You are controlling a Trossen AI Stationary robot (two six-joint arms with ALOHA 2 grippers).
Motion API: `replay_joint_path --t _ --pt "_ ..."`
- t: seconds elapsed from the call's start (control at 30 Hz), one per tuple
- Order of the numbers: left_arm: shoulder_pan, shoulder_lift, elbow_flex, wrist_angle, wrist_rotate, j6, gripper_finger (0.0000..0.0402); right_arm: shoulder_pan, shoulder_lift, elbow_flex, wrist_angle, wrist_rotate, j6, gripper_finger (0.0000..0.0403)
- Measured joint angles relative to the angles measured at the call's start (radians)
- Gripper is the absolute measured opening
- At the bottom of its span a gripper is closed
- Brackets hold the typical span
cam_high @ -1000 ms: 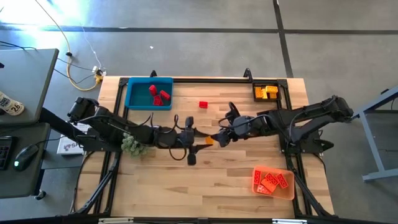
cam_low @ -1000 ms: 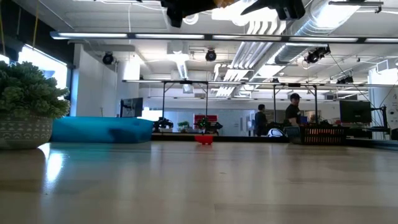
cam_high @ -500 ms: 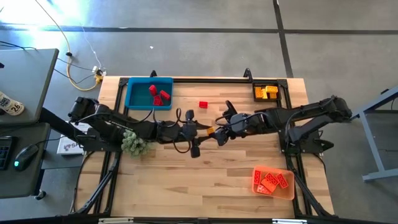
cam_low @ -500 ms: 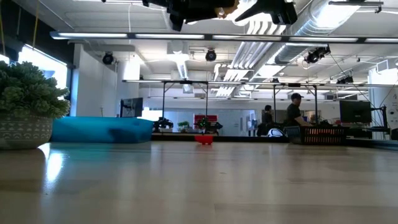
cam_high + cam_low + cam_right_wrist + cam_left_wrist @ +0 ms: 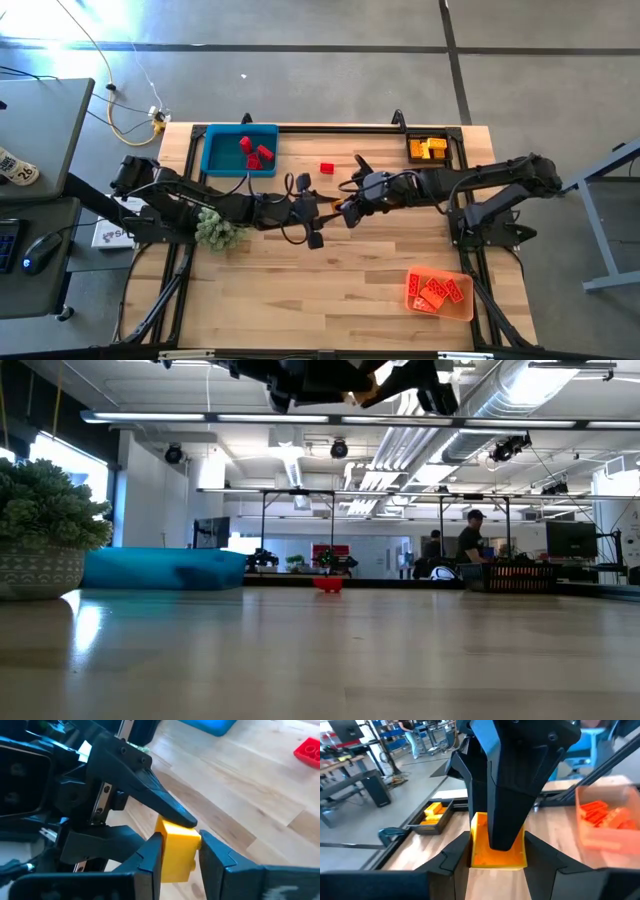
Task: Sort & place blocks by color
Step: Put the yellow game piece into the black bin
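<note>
Above the wooden table [image 5: 330,270], the left gripper [image 5: 325,209] and right gripper [image 5: 343,209] meet; both clench one yellow block [image 5: 176,849].

In the high view, the yellow block [image 5: 338,207] shows only as a small sliver between the two grippers; its studs cannot be made out. In the left wrist view, the upper part of the yellow block is covered by a finger [image 5: 512,800] of the right gripper. The orange blocks [image 5: 605,815] in the clear tray [image 5: 605,840] are blurred, and the tray is cut off by the picture's edge. In the low view, both grippers are cropped by the top edge. The contents of the blue tray [image 5: 165,569] are hidden behind its wall. The red block [image 5: 327,583] on the desk is too small to show detail.
</note>
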Motion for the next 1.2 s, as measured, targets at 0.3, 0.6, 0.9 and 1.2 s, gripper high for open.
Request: replay_joint_path --t 0.3,0.6,0.9,1.2 --pt "0.001 0.0 0.0 -0.022 -0.03 0.039 0.0143 -0.043 0.004 0.0 -0.012 -0.039 -0.141 0.0074" --pt "0.024 -0.004 0.002 -0.053 -0.036 0.026 0.0203 -0.12 0.005 -0.003 -0.136 -0.011 -0.294 0.0072" --pt "0.136 -0.004 0.002 -0.133 -0.005 -0.029 0.0215 -0.259 0.006 -0.003 -0.25 0.069 -0.354 0.0072" --pt "0.354 -0.003 0.002 -0.197 0.292 0.046 0.0216 -0.445 0.005 -0.003 -0.365 0.119 -0.316 0.0072"
